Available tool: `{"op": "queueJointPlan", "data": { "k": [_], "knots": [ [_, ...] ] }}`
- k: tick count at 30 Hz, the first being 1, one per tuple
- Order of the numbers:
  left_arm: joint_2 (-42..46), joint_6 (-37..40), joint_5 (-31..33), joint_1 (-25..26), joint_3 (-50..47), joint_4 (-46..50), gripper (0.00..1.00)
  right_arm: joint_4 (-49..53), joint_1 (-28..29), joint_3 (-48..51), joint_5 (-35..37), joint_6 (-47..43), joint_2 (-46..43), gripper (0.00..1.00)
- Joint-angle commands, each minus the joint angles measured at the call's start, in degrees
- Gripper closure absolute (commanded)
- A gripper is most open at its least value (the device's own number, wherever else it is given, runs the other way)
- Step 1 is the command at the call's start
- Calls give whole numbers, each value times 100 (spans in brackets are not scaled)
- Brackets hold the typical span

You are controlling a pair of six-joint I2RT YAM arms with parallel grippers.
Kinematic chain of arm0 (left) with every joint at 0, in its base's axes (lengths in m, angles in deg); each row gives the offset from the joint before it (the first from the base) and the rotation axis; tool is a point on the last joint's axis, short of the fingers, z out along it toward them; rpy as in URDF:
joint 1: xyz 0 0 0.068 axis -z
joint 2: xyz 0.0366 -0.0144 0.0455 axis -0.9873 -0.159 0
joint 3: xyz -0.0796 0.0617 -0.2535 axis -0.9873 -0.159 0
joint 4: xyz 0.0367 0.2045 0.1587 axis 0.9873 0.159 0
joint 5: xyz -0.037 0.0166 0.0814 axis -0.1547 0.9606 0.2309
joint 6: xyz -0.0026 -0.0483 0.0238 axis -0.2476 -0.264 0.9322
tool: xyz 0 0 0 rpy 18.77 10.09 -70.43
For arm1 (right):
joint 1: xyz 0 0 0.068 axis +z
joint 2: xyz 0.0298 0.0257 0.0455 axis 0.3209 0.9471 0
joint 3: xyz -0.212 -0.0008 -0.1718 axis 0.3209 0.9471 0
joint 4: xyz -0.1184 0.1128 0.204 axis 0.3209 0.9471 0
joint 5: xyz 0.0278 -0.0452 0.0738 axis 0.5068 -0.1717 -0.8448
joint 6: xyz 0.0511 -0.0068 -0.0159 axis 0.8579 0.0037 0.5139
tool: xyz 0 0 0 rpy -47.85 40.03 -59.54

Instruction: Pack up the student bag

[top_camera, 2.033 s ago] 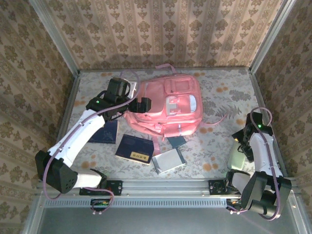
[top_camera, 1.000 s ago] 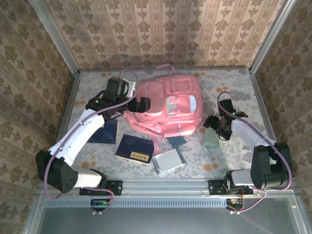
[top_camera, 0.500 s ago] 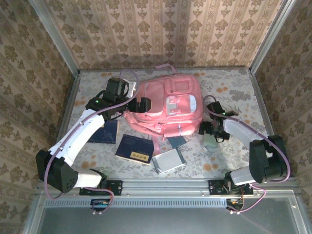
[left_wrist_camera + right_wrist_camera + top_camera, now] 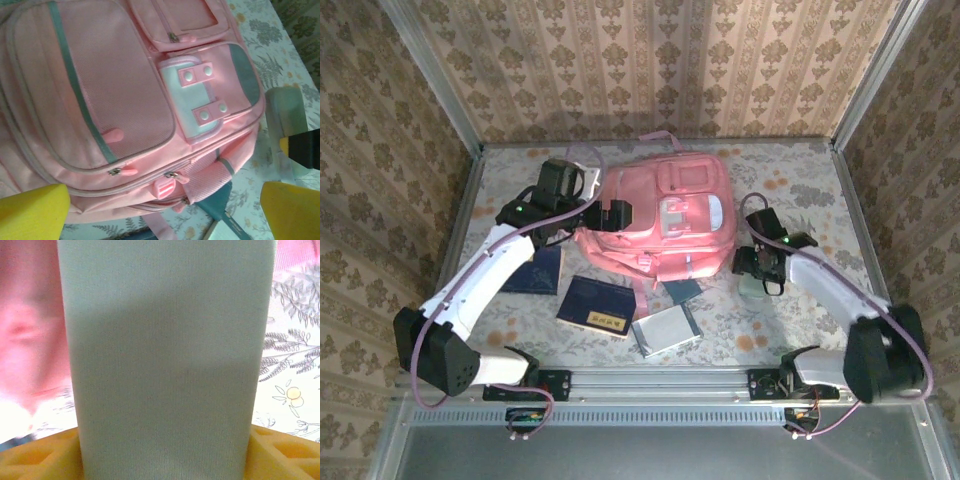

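A pink backpack (image 4: pixel 670 240) is seen flat on the table (image 4: pixel 800 170), beneath the wide-open, released left tool (image 4: pixel 617 216) and just left of the right tool (image 4: pixel 757 265), by which a pale green case (image 4: pixel 165 355) is grasped.

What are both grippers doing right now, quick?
Left gripper: open, holding nothing, above the bag.
Right gripper: closed on the pale green case.

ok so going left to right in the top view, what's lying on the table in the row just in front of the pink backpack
dark blue book → navy book with a gold label → silver-grey book. The small teal book overlaps the silver-grey one, so it is left out.
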Motion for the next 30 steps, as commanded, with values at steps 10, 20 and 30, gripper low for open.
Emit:
{"op": "queueJointPlan", "data": {
  "k": [10, 20, 30],
  "knots": [
    [-198, -1188, -1620, 359, 444, -969, 0, -1114, 1557, -420, -1454, -773, -1426, 35],
    [-802, -1645, -1825, 895, 516, -1273, 0, -1794, 2292, -780, -1643, -959, -925, 37],
    [-995, -2072, -2157, 954, 289, -1911, 0, -1996, 2449, -791, -1704, -920, -811, 37]
  ]
}}
